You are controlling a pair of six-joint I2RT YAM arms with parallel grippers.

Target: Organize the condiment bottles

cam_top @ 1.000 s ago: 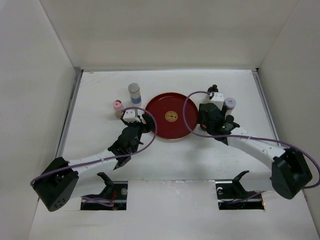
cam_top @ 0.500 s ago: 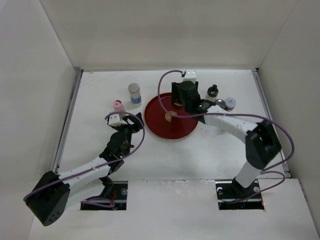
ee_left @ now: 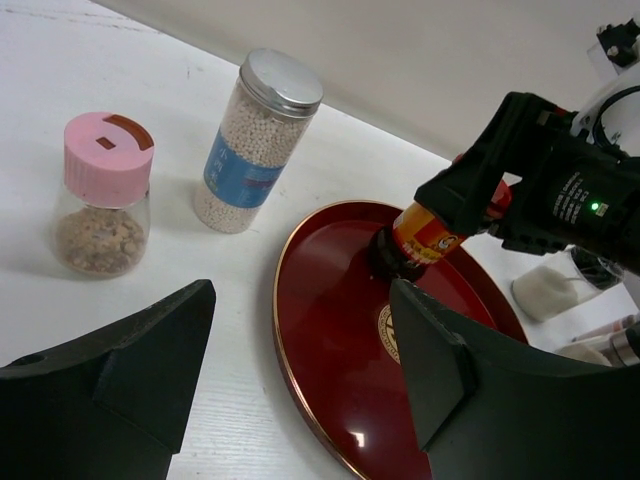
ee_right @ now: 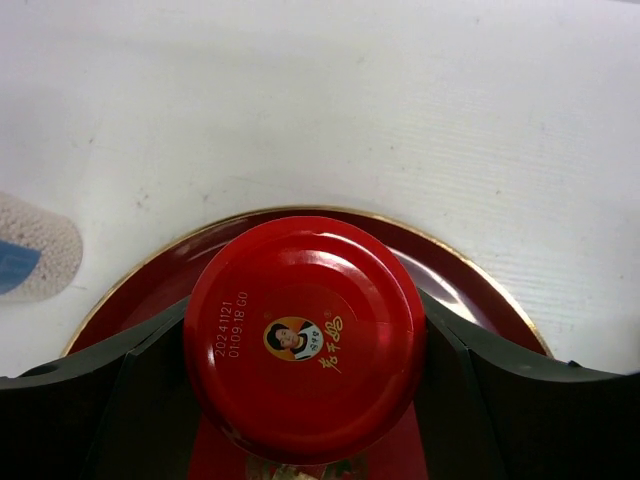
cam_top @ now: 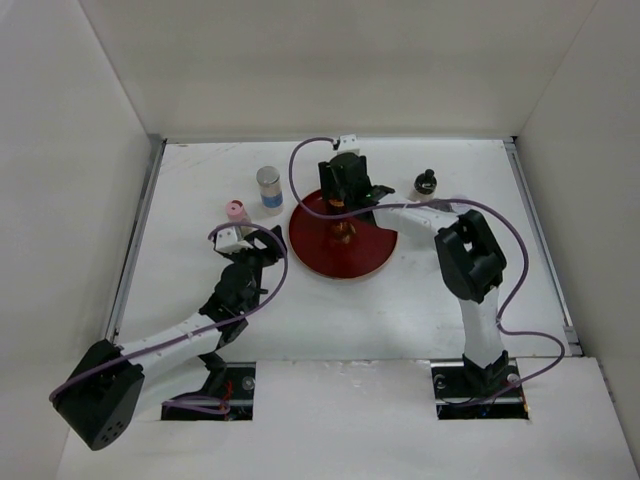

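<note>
Top view: the red-capped bottle [cam_top: 343, 231] is judged mid-placement at the back of the red plate [cam_top: 372, 256], pinched by the right hand [cam_top: 342, 203]. The pink-capped jar [cam_top: 236, 211] and silver-capped bottle [cam_top: 268, 187] are seen just beside its rim. Left wrist: the left hand [ee_left: 300, 290] is held spread, empty. Right wrist: the cap is clamped between both fingers. Next, a release and a straight lift are called for. The white surface [cam_top: 400, 310] is boxed in by white walls.

— Bottles in view?
— Four clearly seen: one pink-capped bottle [cam_top: 235, 212], one silver-capped bottle [cam_top: 268, 187], one black-capped bottle [cam_top: 427, 183], one red-lidded bottle [ee_right: 305, 335].
— Plates?
— One red plate [cam_top: 340, 258].
</note>
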